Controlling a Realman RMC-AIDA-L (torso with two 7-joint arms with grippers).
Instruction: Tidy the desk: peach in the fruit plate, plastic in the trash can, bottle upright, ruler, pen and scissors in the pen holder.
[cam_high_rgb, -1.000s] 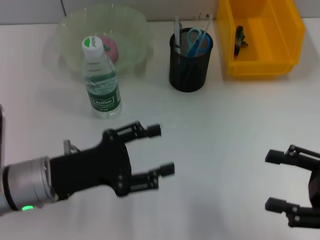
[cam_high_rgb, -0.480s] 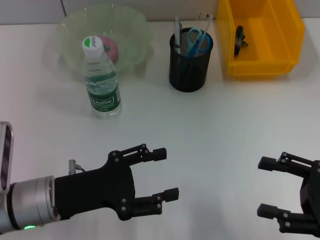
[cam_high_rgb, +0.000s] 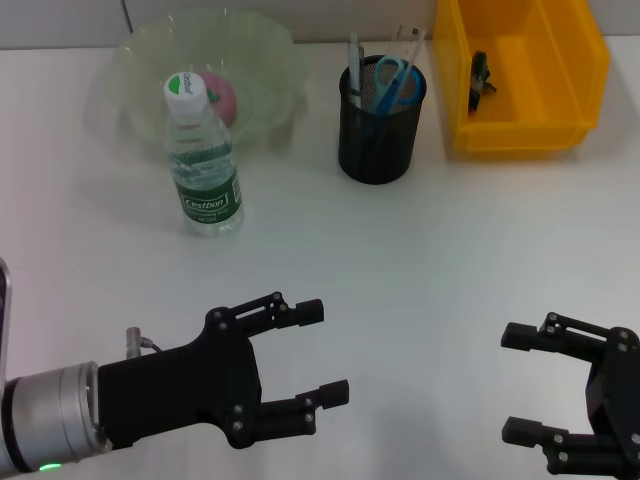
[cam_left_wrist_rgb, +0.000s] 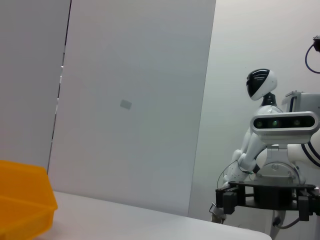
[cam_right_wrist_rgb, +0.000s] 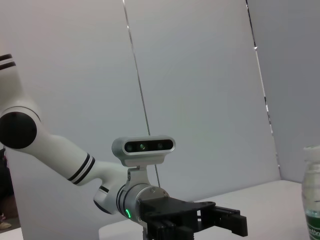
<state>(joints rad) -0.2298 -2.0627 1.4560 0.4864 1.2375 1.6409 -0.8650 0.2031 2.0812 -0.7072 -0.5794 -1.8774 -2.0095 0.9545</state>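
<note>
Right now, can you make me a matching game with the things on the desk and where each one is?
Things:
1. peach
2. scissors
3. water bottle
4. left gripper

Places:
A. in the black mesh pen holder
B. open, low over the near part of the desk
C. in the clear fruit plate
D. standing upright in front of the fruit plate

Pairs: 1-C, 2-A, 3-D, 4-B

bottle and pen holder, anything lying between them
Nothing: in the head view the stretch between the upright bottle and the pen holder is bare white desk.
</note>
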